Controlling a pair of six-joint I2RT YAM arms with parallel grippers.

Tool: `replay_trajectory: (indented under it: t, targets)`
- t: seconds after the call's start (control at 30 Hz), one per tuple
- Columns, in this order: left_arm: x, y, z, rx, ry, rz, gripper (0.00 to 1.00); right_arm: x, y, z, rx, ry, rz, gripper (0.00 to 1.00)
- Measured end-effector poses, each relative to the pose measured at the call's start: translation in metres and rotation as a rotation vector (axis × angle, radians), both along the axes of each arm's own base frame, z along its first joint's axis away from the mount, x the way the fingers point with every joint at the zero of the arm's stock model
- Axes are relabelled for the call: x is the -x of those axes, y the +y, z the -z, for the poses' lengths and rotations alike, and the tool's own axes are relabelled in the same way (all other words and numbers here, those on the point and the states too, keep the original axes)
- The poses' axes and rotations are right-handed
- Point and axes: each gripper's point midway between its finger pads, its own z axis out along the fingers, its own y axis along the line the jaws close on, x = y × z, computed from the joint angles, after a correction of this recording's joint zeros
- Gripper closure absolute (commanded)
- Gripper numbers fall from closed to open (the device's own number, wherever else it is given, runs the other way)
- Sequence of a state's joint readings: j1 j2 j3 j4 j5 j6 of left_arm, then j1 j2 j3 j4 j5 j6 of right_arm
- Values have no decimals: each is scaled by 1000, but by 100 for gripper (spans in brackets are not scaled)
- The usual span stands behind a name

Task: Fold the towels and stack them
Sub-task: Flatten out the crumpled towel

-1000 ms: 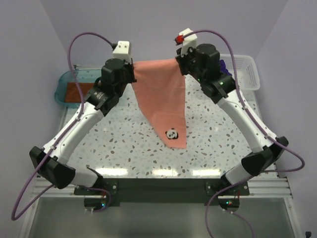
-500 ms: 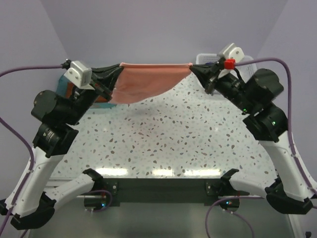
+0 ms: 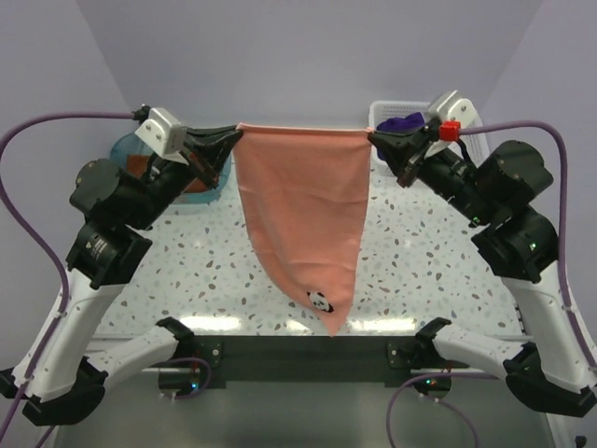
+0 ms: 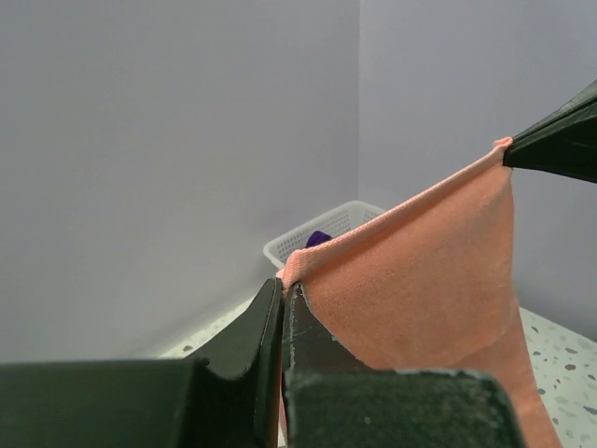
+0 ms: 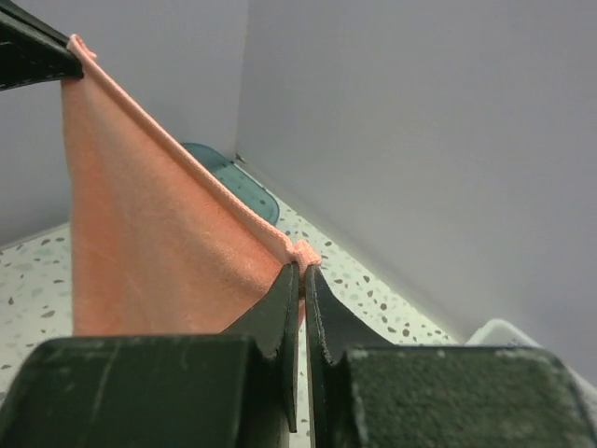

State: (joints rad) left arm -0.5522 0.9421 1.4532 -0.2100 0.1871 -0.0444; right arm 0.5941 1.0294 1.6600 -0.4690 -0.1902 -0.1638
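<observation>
Top external view: the speckled table (image 3: 420, 261) lies below, and you have the pink towel (image 3: 303, 215) up in the air over its middle. The top edge is pulled taut between both arms, and the rest hangs in a long triangle down to a point. The cloth is soft matte terry with a rolled hem, and it drapes limp, so expect it to sway.

The white mesh basket (image 3: 381, 112) sits at the far right with the purple towel (image 3: 403, 121) bunched inside. The teal see-through tray (image 3: 124, 149) sits far left with the brown towel (image 3: 138, 166) lying in it.

Your left gripper (image 3: 233, 135) is pinched tight on one top corner, and your right gripper (image 3: 373, 140) is clamped just as tight on the other. Both wrist views show the jaws nearly meeting with only hem between them. A small panda patch (image 3: 320, 301) rides near the hanging tip.

I'd say you're at the spread-out step, with no fold made yet. Next, lower both arms together and keep that edge tense, letting the tip land first so the towel lies flat.
</observation>
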Motion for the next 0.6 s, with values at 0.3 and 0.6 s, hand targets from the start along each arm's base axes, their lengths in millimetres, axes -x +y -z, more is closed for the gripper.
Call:
replay_trajectory:
  t: [0.3,0.6]
  targets:
    - [-135,-23,103,-67,263,-275,100,-122,-7,81,122,155,348,100]
    - [-277,-36,295,-253,556,-478,100,-262,-17,250,294,422,526,100]
